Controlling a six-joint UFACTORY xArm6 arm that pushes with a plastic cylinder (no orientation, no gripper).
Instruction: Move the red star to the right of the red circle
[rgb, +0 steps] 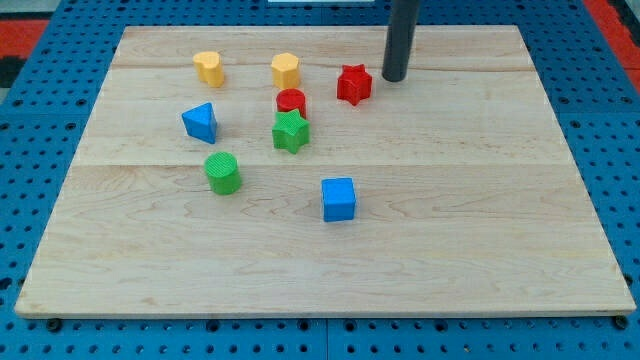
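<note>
The red star lies on the wooden board near the view's top, up and to the right of the red circle. The red circle sits just above the green star, touching or nearly touching it. My tip is down on the board just to the right of the red star, a small gap apart from it. The dark rod rises out of the view's top.
A yellow heart-like block and a yellow hexagon sit near the view's top left. A blue triangle, a green cylinder and a blue cube lie lower down. The board rests on a blue pegboard.
</note>
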